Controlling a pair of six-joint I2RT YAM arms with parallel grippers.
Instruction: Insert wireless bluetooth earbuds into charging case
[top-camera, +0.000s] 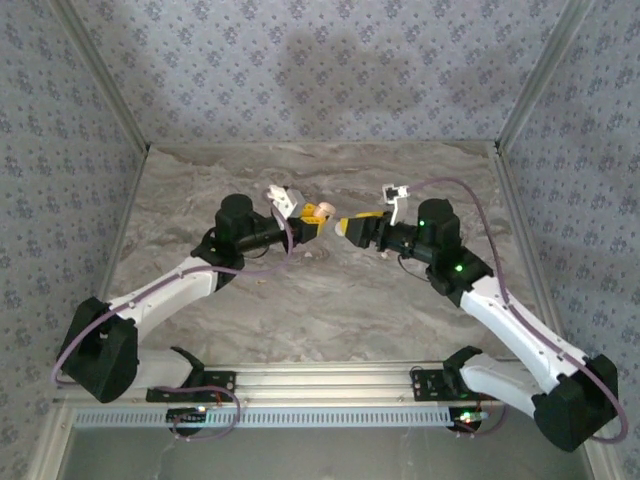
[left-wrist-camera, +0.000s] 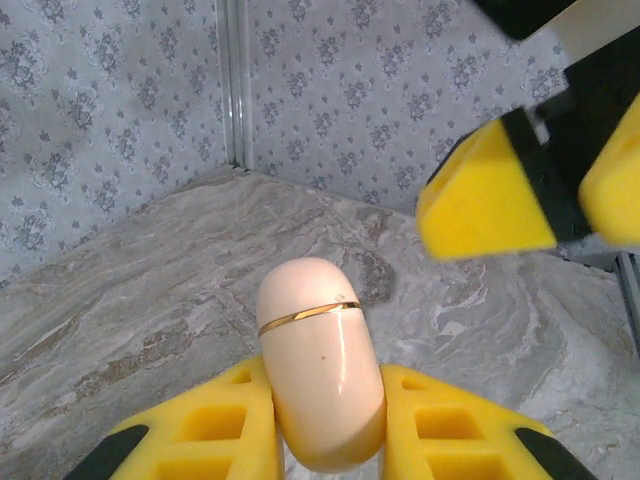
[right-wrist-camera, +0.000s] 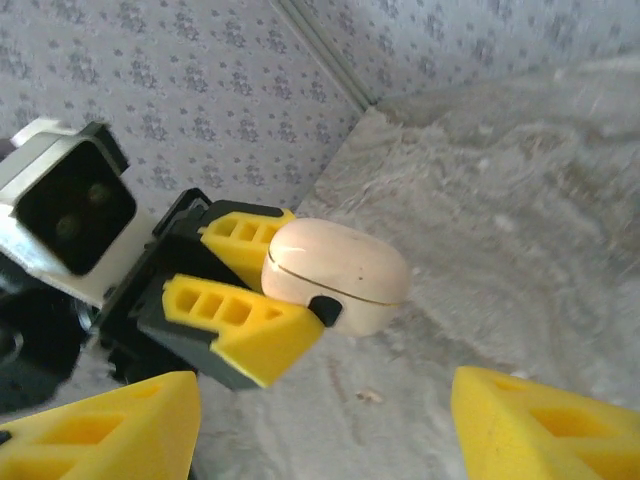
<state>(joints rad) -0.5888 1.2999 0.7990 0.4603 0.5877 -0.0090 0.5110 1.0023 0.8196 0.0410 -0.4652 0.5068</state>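
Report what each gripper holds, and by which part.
Left gripper pinches the closed charging case by its sides, near one end. Right gripper holds nothing, jaws open.

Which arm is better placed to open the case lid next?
Right, probably. The left gripper is shut on the charging case, its lid closed; the right gripper faces the case, jaws open and empty, free to work the lid.

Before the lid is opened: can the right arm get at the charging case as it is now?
Probably yes. The right gripper is open and faces the charging case, whose free end sticks out of the left gripper; nothing lies between them.
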